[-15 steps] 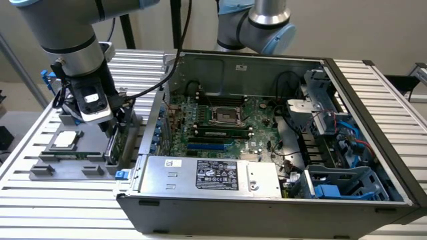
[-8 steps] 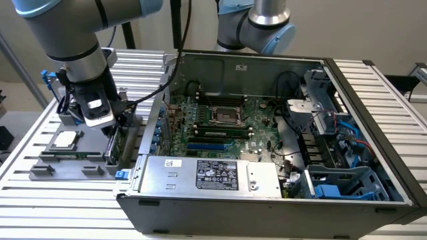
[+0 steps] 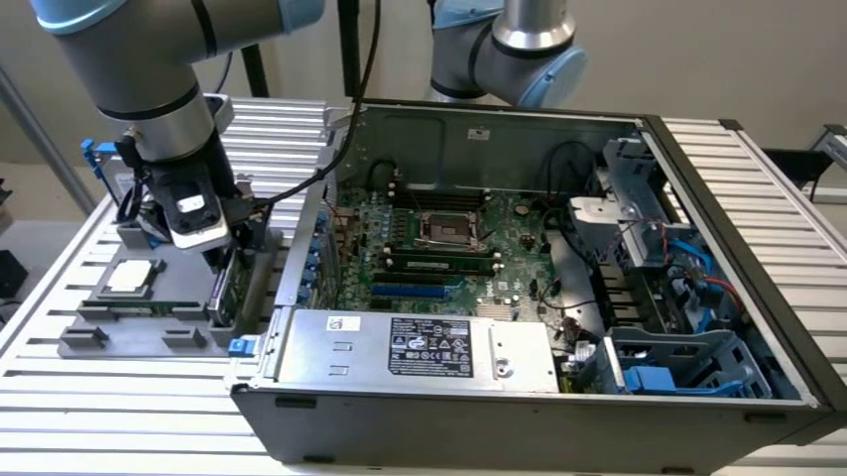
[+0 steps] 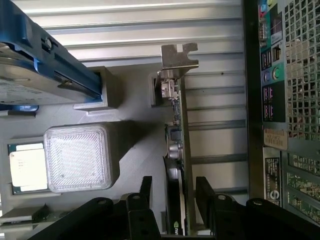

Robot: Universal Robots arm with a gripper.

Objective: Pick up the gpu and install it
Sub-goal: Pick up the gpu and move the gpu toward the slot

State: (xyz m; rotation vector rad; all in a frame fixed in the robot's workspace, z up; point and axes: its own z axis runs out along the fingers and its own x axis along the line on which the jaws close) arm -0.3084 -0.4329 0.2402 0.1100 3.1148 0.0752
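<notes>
The claw (image 4: 174,181) stands open astride the gpu (image 4: 176,135), one finger (image 4: 146,187) on the black cooler side and the other on the green board side. A sliver of gap shows on the cooler side, so no grip is judged to be made. The gpu stands on edge in its slot of the grey fixture tray (image 4: 140,150), its silver end bracket (image 4: 178,56) at the end away from the claw. Progress is assessed as early: the approach is complete, but the card is not yet lifted or installed. The tray also holds a small square CPU chip (image 4: 22,167) lying flat, a pale ribbed block (image 4: 77,157) just beside it, and a silver hard drive (image 4: 25,75) with blue side rails propped against a post. In the exterior view the tray sits just beside the open computer case (image 3: 530,402), on the exterior view's left. The case contains a power supply (image 3: 411,347) against its near wall, the motherboard (image 3: 437,248) on its floor with a blue slot (image 3: 417,289) that looks vacant, and a drive cage (image 3: 688,362) with blue cabling on the exterior view's right. No expansion card is seen on the board.
</notes>
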